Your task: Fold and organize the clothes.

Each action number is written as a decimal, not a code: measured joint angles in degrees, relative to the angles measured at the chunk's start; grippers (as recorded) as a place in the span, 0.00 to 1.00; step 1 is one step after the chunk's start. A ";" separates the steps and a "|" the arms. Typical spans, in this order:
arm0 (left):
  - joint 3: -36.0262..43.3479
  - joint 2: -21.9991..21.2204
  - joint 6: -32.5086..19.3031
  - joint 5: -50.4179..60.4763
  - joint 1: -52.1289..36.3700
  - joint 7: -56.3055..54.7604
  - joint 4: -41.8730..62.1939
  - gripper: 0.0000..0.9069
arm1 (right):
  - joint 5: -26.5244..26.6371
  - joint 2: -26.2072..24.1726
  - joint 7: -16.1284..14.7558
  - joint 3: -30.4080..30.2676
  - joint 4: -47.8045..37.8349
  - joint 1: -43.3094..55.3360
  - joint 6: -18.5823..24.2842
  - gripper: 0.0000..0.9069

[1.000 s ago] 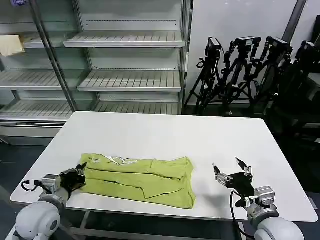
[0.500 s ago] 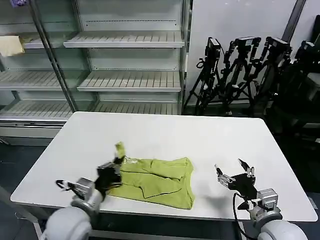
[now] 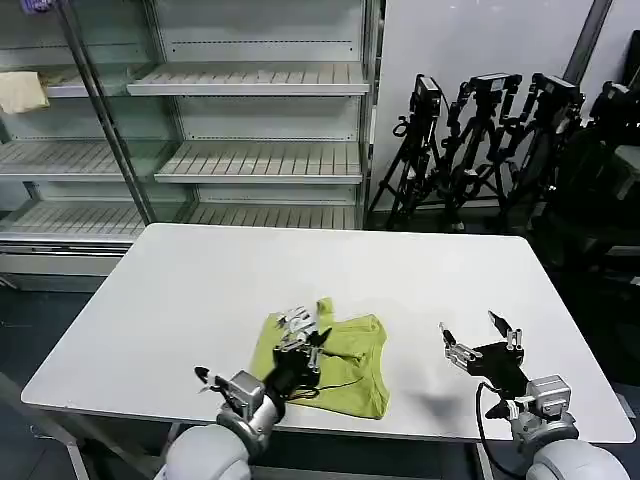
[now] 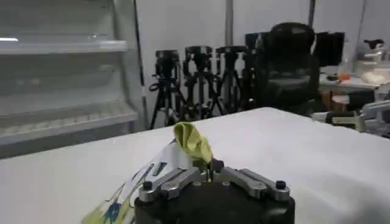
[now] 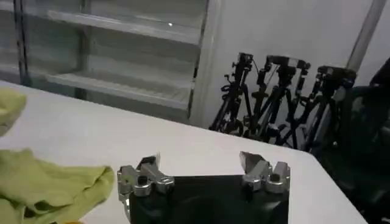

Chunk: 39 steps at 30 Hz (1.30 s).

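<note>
Near the table's (image 3: 180, 280) front edge, the left gripper (image 3: 300, 345), fingers pinched on the T-shirt (image 3: 355, 365), lifts one end over, the fold seemingly half done, while the right gripper (image 3: 480, 340) waits spread wide beside it.

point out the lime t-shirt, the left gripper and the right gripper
lime T-shirt (image 3: 355, 362), head view: on the flat folded body, right of the lifted edge.
left gripper (image 3: 295, 345), head view: between its fingertips, pinching the shirt's raised edge.
right gripper (image 3: 480, 337), head view: in the gap between its open fingertips, above the table.
</note>
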 measured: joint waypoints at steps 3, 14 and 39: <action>1.25 -0.93 0.09 -0.69 -1.05 -0.40 0.44 1.00 | -0.01 0.10 -0.01 0.34 0.20 -0.26 0.00 1.00; 0.67 -2.12 -2.82 -7.63 -4.01 -1.78 -0.83 1.00 | -0.19 0.26 -0.02 0.48 -0.09 -0.02 0.00 1.00; -3.86 1.84 0.56 -13.89 1.67 -20.48 6.23 0.09 | -0.17 0.31 -0.24 0.35 -0.60 -0.29 0.23 1.00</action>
